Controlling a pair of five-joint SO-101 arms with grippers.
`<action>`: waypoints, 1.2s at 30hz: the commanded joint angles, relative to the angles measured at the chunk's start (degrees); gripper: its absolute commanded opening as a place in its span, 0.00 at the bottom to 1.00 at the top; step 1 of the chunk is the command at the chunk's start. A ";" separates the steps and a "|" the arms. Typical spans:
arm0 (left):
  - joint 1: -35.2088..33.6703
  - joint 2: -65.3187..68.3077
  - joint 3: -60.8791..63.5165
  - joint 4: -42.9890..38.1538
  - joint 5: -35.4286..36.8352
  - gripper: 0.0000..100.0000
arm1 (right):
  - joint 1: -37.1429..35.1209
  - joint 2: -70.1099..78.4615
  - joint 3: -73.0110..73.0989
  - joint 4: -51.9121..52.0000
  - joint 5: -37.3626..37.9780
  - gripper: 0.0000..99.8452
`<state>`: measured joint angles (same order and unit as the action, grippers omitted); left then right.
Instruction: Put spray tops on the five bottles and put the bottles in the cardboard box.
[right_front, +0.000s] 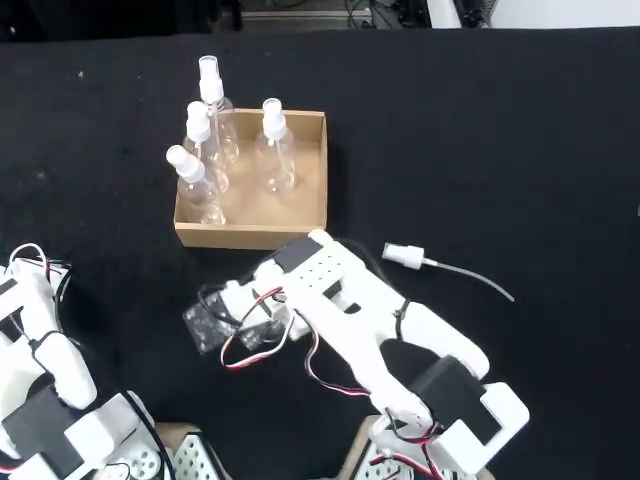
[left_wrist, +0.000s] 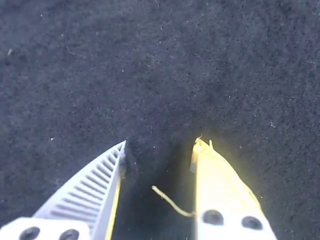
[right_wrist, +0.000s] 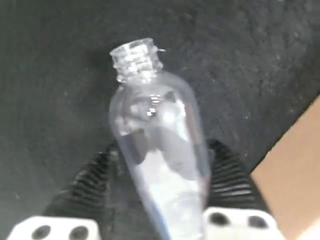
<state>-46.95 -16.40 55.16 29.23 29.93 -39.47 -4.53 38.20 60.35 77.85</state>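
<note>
Clear thin plastic, uncapped bottle (right_wrist: 150, 125) lies between the closing jaws of the right gripper (right_wrist: 160, 170), ribbed pads on both sides of the lower body, threaded neck (right_wrist: 135, 55) pointing away and open, no top on it; in the high view this bottle is on the black cloth (right_front: 500, 150), just in front of the cardboard box (right_front: 250, 236) and near its front wall. Judgement on handling: empty so very light, smooth and slippery, wall likely flexes if squeezed hard, so a moderate grip on the wide lower body looks right, leaving the neck free for threading. Loose spray top (right_front: 404, 256) lies on the cloth just beside the right arm, well apart from the bottle, its thin dip tube (right_front: 470, 276) trailing away from the box; tube looks bendy and easy to kink, so best taken by the white head, not the tube. Left gripper (left_wrist: 160, 150) is released, fingers spread with nothing between them, hanging over bare cloth at the near left of the table. Counts: five bottles in all, four capped bottles (right_front: 275, 150) standing upright inside the box, three along its left side and one nearer the middle, plus the one uncapped between the right gripper's jaws; five spray tops, four fitted and one loose; one box; two arms. Last bottle not yet topped or boxed
</note>
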 joint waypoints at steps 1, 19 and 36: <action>-0.13 -0.26 -2.86 0.26 0.26 0.19 | 2.02 -0.84 -1.80 -0.44 -14.15 0.02; -0.22 -0.26 -2.86 0.26 0.26 0.19 | 2.73 -6.55 4.18 8.26 -32.18 0.23; -0.13 -0.26 -3.03 0.26 0.26 0.19 | 0.88 -10.33 15.25 -9.49 -23.91 0.22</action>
<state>-46.95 -16.40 55.16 29.23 29.93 -38.59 -12.35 54.73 52.35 53.49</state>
